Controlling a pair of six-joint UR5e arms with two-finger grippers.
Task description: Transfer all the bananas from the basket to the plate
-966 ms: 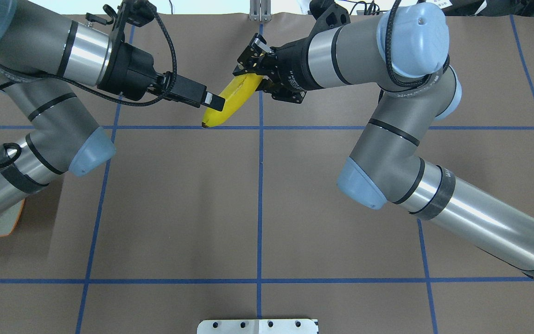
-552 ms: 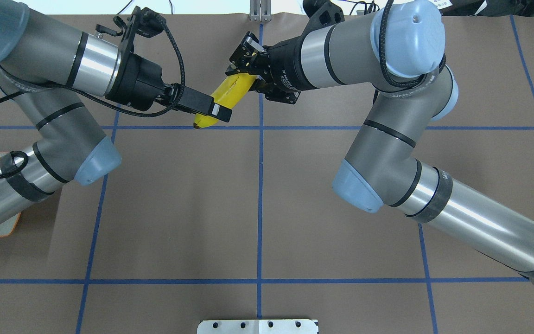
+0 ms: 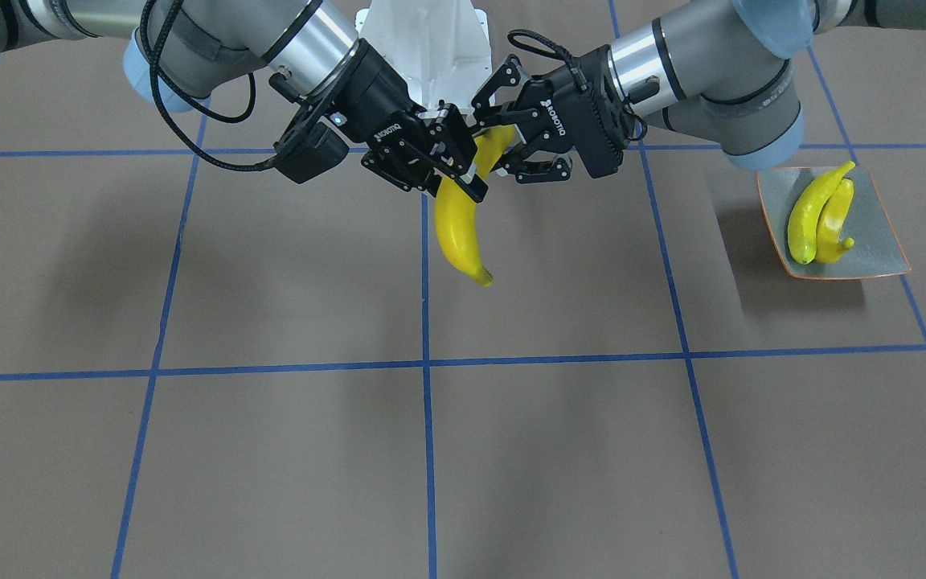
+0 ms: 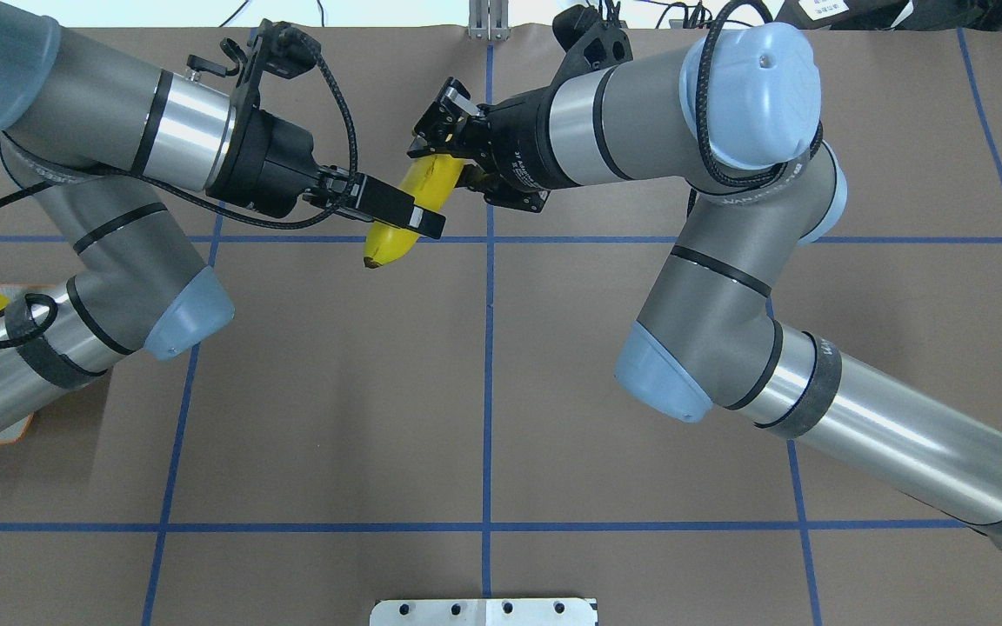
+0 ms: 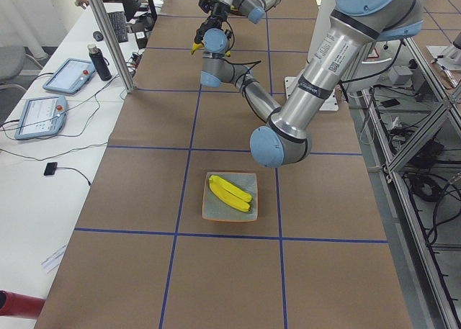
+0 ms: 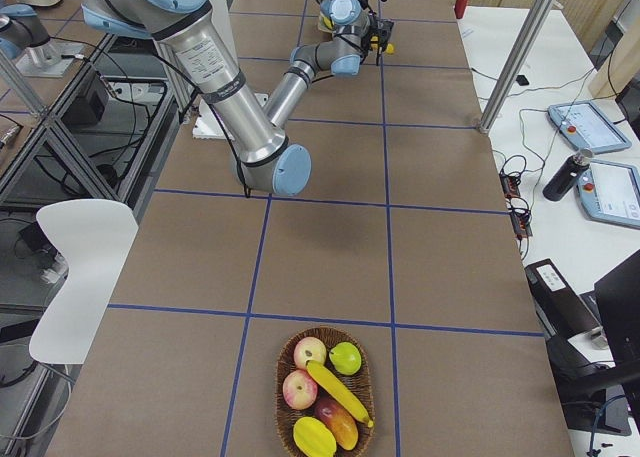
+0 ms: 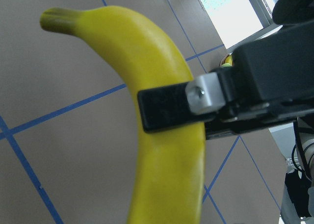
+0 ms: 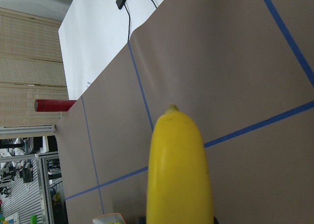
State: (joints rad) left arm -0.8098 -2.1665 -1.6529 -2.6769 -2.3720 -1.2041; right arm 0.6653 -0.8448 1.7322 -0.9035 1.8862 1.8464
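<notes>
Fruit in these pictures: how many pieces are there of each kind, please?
Bananas: 4 (1 in the right hand, 2 on the plate, 1 in the basket)
Apples: 3
Other fruits: 2
Total: 9 fruits

Glossy smooth banana (image 3: 456, 225), matt paper tabletop (image 3: 559, 450)

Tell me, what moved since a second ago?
The left fingers closed partway around the banana. The right fingers carried it slightly toward the robot's left. They still hold its upper end; nothing was let go.
</notes>
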